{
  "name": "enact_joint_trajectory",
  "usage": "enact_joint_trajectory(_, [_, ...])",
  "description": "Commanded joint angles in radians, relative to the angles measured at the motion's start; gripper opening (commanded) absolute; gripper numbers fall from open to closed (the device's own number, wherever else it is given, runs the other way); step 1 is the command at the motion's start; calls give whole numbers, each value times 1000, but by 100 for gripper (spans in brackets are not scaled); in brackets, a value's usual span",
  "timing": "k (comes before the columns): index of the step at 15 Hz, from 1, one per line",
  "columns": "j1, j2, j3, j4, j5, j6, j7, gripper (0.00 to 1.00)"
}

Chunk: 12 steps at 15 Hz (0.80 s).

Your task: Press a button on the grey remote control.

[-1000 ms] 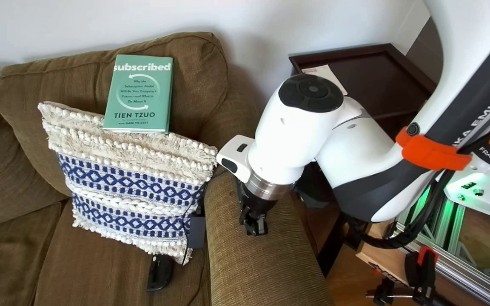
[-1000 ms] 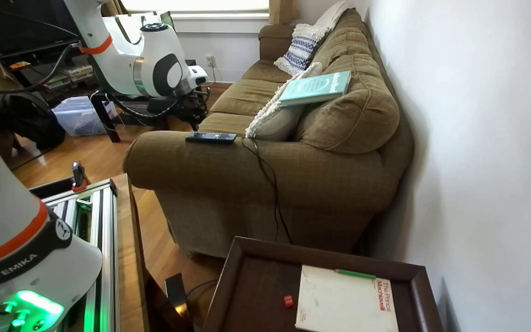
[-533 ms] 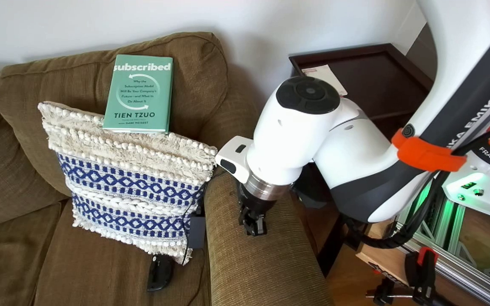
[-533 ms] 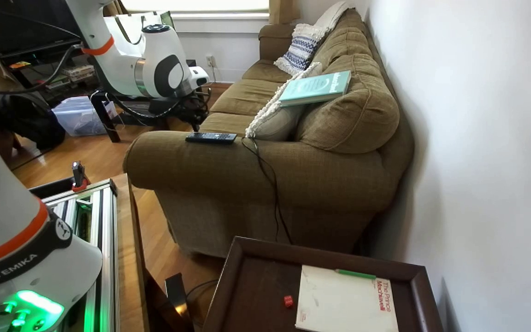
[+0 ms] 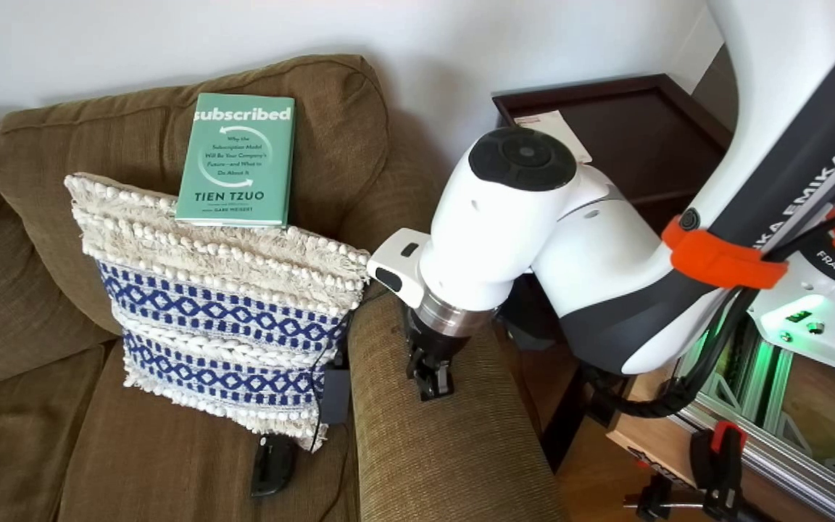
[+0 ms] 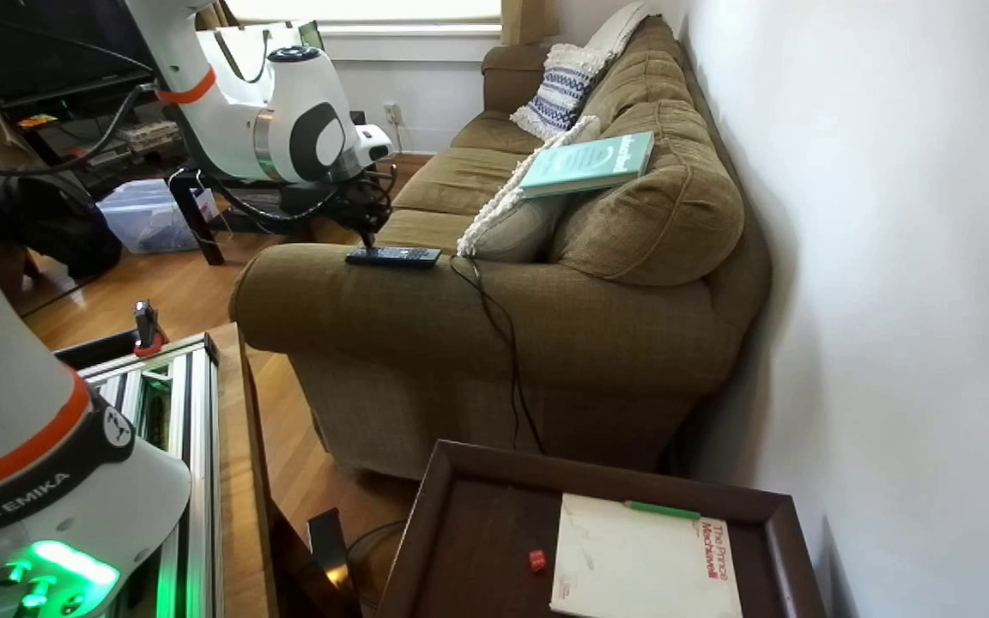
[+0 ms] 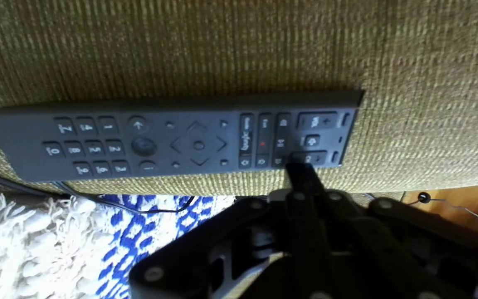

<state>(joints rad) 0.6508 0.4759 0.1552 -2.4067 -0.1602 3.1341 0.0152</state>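
One grey remote control [image 7: 181, 137] lies beneath the end effector [image 7: 301, 169], jaws pressed together.

Remote button [image 7: 316, 157] part-hidden by claw [image 7: 300, 167], arm [image 5: 599, 254] cropped

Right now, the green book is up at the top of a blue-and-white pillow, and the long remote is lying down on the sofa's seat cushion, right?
Almost! The long remote isn't down there: it lies up on the sofa's armrest, as an exterior view shows. And yes, the green book is up at the top of a blue-and-white pillow.
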Motion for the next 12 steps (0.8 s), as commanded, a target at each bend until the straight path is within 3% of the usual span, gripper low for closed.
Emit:
enact_joint_trajectory(1, [2, 13, -7, 4, -5, 11, -11, 0])
enact_joint_trajectory(12, [-16, 41, 7, -4, 1, 10, -14, 0])
